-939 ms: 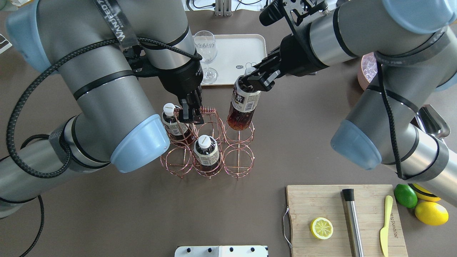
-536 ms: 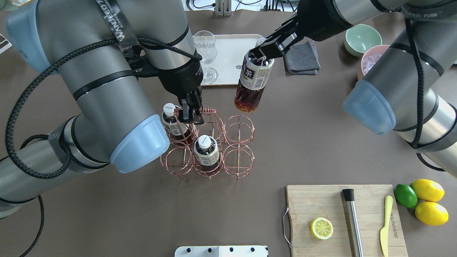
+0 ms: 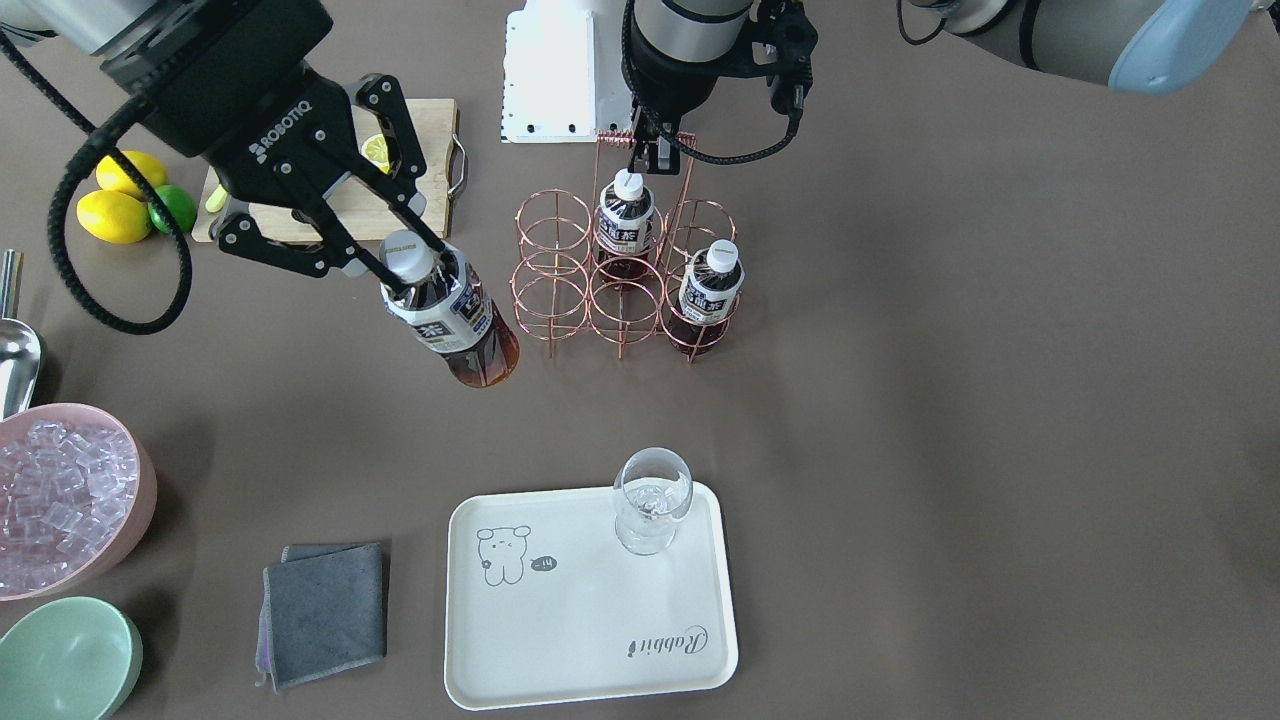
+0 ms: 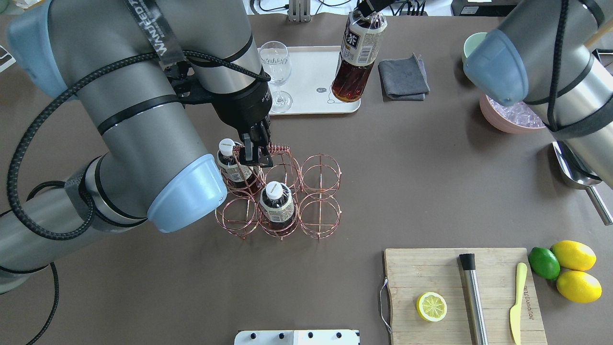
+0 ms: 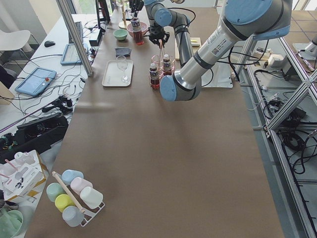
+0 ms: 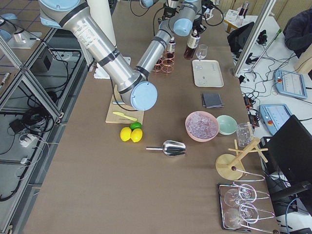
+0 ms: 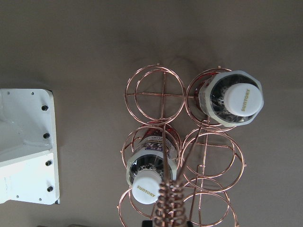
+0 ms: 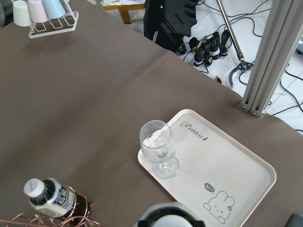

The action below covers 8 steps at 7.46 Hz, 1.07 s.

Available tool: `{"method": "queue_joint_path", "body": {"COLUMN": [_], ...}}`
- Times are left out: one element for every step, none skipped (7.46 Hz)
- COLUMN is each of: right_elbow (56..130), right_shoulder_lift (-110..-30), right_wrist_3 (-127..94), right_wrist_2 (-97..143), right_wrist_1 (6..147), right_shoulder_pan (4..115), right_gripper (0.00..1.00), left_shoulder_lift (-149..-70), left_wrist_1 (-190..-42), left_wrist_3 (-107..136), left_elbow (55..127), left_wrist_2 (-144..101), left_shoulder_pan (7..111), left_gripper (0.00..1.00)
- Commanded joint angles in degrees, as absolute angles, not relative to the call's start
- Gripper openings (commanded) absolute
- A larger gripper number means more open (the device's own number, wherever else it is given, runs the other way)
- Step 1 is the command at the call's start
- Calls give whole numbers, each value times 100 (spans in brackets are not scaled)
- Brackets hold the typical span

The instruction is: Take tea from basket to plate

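Note:
My right gripper (image 3: 405, 262) is shut on the neck of a tea bottle (image 3: 455, 325) with a white cap and dark red-brown liquid. The bottle hangs tilted in the air, clear of the basket; in the overhead view the bottle (image 4: 358, 52) shows by the plate's right end. The copper wire basket (image 4: 319, 223) holds two more tea bottles (image 4: 277, 203) (image 4: 231, 165). My left gripper (image 4: 254, 153) is shut on the basket's handle (image 7: 169, 203). The cream plate (image 3: 590, 610) with the rabbit drawing lies beyond the basket.
A wine glass (image 3: 652, 500) stands on the plate's corner. A grey cloth (image 3: 325, 610), a pink bowl of ice (image 3: 60, 495) and a green bowl (image 3: 65, 660) lie beside the plate. A cutting board (image 4: 431, 273), lemons (image 4: 577, 285) and a metal scoop (image 4: 579, 175) are on my right.
My right gripper has lifted the tea bottle out of the basket's cell and carried it up and away toward the plate. The left gripper and the basket have not moved.

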<state>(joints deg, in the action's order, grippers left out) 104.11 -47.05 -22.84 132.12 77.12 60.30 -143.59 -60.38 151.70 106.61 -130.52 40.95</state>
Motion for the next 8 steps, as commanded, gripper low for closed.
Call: {"method": "queue_joint_path", "body": {"right_elbow": [9329, 8968, 8478, 7994, 7537, 7141, 7076, 6971], "right_shoulder_lift": [-4151, -3948, -3633, -3369, -3140, -2929, -2892, -2848], "right_wrist_3": [-2407, -2530, -2653, -2802, -2882, -3013, -3145, -3320], "right_wrist_2": [13201, 13166, 13114, 12983, 12921, 12694, 12352, 12088], "right_wrist_1": [7725, 7726, 7734, 7734, 7734, 7717, 7673, 7655], "right_shoulder_pan": [6275, 6275, 6275, 6275, 6275, 6258, 6153, 6048], "right_gripper": [0, 0, 0, 0, 0, 0, 0, 0], "left_shoulder_lift": [-14344, -14300, -14082, -13915, -13843, -13704, -13641, -13675], "left_wrist_1": [-6029, -6029, -5977, -5759, -5470, -5406, -5118, -4724], "left_wrist_3": [15170, 15170, 15153, 14691, 14391, 14153, 14072, 13758], "left_elbow": [10661, 10687, 10957, 11186, 11249, 11389, 11582, 11593], "left_wrist_2": [-13052, -13069, -13104, -13400, -13473, -13604, -13614, -13614], "left_shoulder_pan": [4122, 4244, 4428, 4612, 4884, 5026, 5140, 5281], "left_gripper": [0, 0, 0, 0, 0, 0, 0, 0]}}
